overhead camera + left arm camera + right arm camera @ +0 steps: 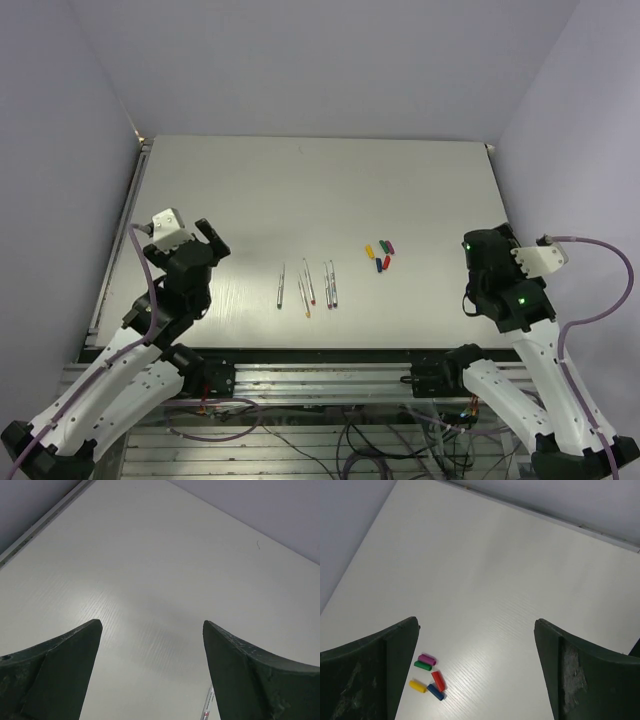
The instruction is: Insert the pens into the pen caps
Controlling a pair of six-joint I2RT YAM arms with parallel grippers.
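Several thin grey-white pens (309,285) lie side by side near the table's front middle. The end of one pen (209,707) shows beside the right finger in the left wrist view. To their right sits a cluster of pen caps (380,254): purple (427,659), green (423,665), red (438,679), yellow (417,685) and blue (435,692). My left gripper (190,245) (151,623) hovers left of the pens, open and holding nothing. Right of the caps my right gripper (485,245) (476,621) is open too, nothing between its fingers.
The white table (320,190) is walled by pale violet panels at the back and both sides. A metal rail (320,368) with cables beneath runs along the near edge, between the arm bases.
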